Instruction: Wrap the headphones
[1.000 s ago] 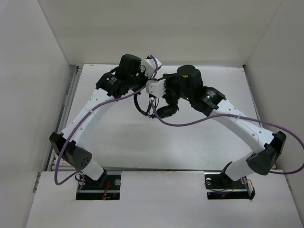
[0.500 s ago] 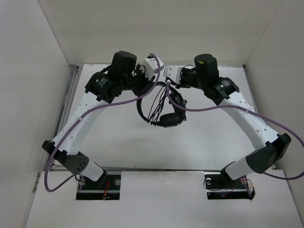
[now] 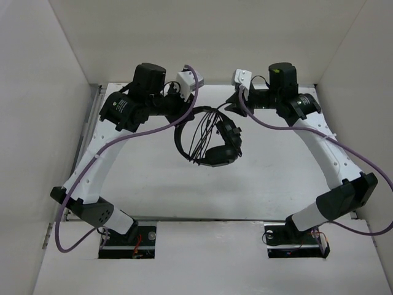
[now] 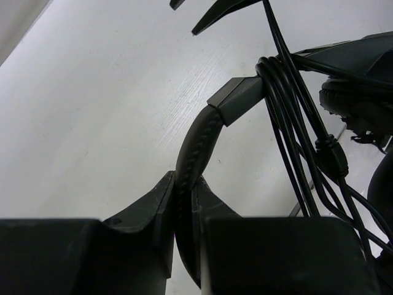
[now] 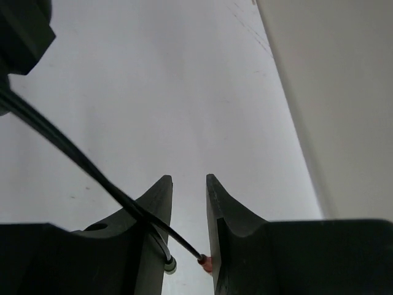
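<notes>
The black headphones hang above the table between the two arms, with several turns of thin black cable wound across the headband. My left gripper is shut on the padded headband; the wound cable and an ear cup lie beyond it. My right gripper is opening around the cable end: the taut cable runs over the left finger, and the pink plug and a pale plug sit between the jaws.
White walls enclose the table on three sides; the back wall is nearest to my right gripper. Thick purple arm cables loop off both arms. A dark part of the headset shows at the right wrist view's top left.
The grippers are now farther apart. The right gripper pulled away to the right, drawing the cable end taut, and the headset now hangs in full view between them.
</notes>
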Tool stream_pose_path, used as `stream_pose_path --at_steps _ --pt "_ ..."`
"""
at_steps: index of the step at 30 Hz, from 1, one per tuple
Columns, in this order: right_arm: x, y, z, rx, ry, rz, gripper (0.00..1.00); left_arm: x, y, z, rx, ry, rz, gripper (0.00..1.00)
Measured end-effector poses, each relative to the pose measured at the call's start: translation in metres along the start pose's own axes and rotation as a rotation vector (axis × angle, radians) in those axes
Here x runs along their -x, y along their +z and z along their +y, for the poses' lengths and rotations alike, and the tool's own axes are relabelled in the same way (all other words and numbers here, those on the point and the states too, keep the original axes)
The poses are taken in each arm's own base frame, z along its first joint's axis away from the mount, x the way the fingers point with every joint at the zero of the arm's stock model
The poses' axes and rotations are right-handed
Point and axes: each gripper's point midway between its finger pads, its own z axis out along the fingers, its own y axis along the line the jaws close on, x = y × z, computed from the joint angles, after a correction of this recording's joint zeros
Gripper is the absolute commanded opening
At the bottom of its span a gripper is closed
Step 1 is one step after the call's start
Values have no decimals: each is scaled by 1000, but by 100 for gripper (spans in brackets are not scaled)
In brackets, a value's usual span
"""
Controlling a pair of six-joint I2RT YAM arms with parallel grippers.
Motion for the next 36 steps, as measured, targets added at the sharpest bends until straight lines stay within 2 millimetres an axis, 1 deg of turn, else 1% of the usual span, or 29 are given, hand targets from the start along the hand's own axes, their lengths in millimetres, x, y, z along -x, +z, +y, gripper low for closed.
stream_pose_path --at_steps 4,8,11,13,15,18,20,23,25,27,28,32,36 --pt "0 -7 5 49 99 -51 37 0 -2 1 -16 -36 -9 0" --pt "-12 -8 19 114 209 -78 38 2 -2 1 -38 -83 -16 0" --pt "-22 -8 29 157 287 -94 38 1 2 3 -50 -123 -11 0" --pt "-28 -10 32 162 320 -103 38 -1 5 6 -50 -141 -4 0" --pt "-36 -16 30 142 354 -98 38 -1 7 11 -47 -152 -7 0" --pt "-50 -32 16 71 395 -98 39 2 9 19 -35 -165 -35 0" --pt "-57 -43 9 22 418 -108 39 -1 16 27 -23 -173 -42 0" --pt "-62 -56 7 -26 444 -130 40 -14 30 38 -12 -206 -25 0" --pt "-61 -59 7 -39 449 -151 40 -22 40 44 -9 -226 -11 0" --pt "-64 -62 9 -50 464 -162 39 -29 52 51 0 -239 -5 0" --pt "-64 -63 9 -56 467 -168 39 -28 56 55 9 -238 -14 0" --pt "-68 -65 8 -89 479 -180 39 -60 84 70 43 -266 29 0" --pt "-72 -67 6 -153 490 -185 39 -99 116 87 99 -300 88 0"
